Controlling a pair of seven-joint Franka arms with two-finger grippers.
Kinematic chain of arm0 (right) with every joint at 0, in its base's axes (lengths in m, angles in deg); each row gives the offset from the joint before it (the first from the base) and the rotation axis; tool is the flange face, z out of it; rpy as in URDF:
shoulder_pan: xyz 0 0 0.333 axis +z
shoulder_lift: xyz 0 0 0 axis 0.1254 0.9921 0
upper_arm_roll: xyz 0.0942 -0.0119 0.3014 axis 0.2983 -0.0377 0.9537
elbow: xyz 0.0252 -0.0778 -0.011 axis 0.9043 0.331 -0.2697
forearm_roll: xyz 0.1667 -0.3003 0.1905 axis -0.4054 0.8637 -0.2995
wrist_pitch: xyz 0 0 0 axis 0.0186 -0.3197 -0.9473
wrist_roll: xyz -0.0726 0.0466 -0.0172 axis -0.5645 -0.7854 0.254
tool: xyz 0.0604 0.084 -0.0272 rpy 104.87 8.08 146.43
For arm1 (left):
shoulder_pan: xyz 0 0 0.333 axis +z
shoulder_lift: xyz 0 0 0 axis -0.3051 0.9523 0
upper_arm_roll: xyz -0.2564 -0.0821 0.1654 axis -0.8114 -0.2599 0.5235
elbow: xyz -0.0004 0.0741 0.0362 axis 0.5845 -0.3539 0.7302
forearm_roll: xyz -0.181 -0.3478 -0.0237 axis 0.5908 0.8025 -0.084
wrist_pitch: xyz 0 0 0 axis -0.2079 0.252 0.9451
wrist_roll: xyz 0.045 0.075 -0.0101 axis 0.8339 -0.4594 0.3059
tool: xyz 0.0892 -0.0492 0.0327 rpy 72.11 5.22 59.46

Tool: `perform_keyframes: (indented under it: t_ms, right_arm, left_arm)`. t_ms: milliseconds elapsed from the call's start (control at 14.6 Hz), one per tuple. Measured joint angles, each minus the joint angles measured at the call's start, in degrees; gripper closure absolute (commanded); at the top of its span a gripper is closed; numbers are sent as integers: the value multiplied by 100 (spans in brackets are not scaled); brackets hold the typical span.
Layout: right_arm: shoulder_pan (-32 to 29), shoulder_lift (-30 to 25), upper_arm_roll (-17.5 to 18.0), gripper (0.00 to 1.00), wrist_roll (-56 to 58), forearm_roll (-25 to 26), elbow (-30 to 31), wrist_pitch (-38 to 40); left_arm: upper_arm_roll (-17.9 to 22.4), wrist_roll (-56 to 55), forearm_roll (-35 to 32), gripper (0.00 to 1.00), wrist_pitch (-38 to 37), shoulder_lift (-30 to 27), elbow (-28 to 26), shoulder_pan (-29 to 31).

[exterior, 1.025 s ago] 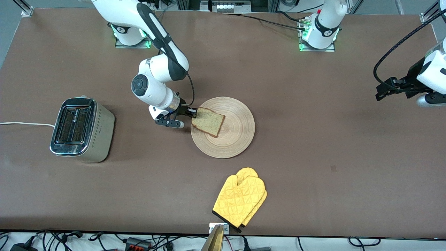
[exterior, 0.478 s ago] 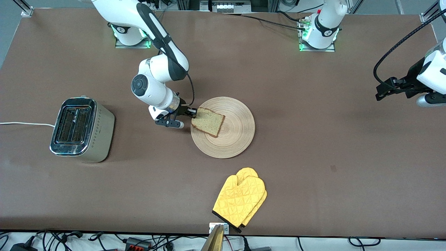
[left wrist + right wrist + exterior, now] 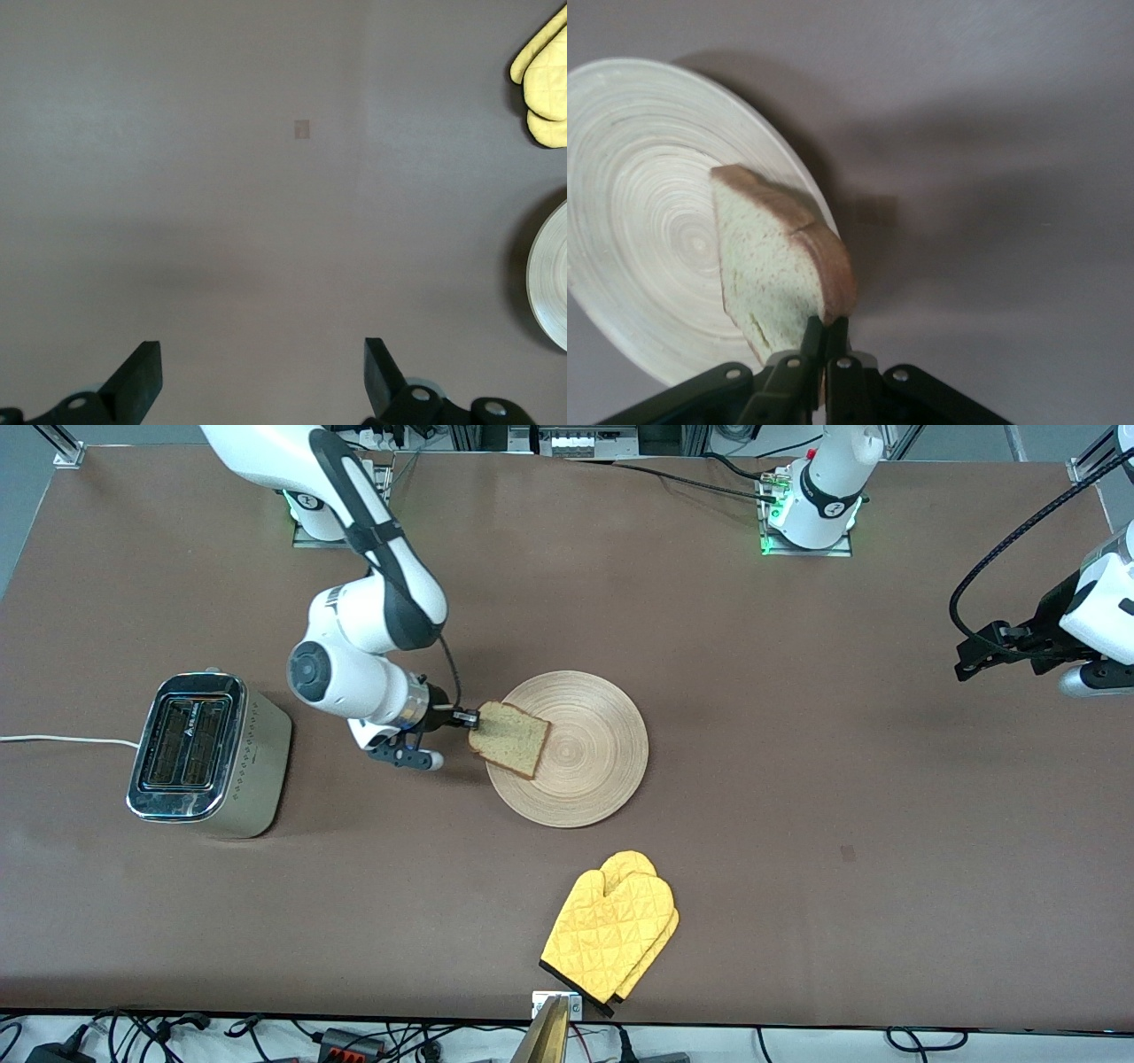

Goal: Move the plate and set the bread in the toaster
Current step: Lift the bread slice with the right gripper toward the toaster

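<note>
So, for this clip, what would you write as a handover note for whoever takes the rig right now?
Right gripper: shut on the bread, lifted at the plate's edge nearest the toaster.
Left gripper: open, empty, waiting over bare table at its own end.
Plate: mid-table, nothing else on it.
Toaster: at the right arm's end, both slots empty.
Done: bread picked up.
Left: carry it to the toaster, drop it into a slot. Whether the plate has been moved can't be told.

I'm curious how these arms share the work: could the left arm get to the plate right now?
Probably yes. The left gripper waits open over bare table at its own end, with nothing between it and the plate. The right gripper holds the bread over the plate's opposite edge, so that rim is occupied.
</note>
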Motion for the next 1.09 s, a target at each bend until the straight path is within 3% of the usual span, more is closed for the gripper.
perform_keyframes:
  t_ms: [478,820,1093]
  right_arm:
    - [-25,-152,-931,100,131,995,-1561,2519]
    - [-503,-515,-1048,100,1402,2339,-1865,3598]
    - [-667,-738,-1070,100,2314,3502,-1867,4025]
  left_arm:
    - [0,0,0,0,-1,0,0,0]
    - [-2,0,0,0,-1,0,0,0]
    - [-3,0,0,0,-2,0,0,0]
